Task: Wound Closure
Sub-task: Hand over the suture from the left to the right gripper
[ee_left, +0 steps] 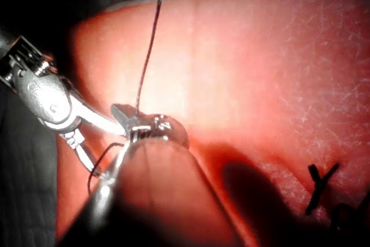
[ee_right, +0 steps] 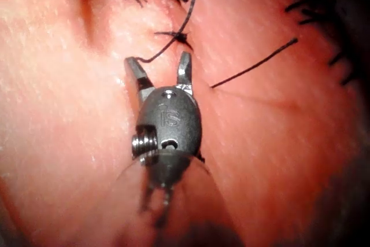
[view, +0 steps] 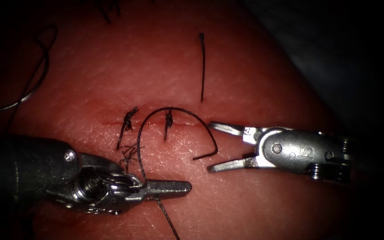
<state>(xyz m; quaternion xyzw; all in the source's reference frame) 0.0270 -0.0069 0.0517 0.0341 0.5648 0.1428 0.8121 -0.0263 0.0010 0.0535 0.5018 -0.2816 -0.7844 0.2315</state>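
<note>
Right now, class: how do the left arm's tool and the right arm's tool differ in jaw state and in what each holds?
The left tool has its jaws shut on the thread; the right tool has its jaws open and holds nothing. The left tool lies below the cut, the right tool at its right end, with a bend of the thread between its jaws. Both are metal needle drivers over the tissue.

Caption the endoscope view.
Left tool holds thread above the tissue; right tool open near the thread's free end.

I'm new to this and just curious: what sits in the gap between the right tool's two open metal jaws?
In the endoscope view, the thread near its free end lies between the right tool's open jaws, untouched, above bare tissue. The left tool grips the same thread farther along.
</note>
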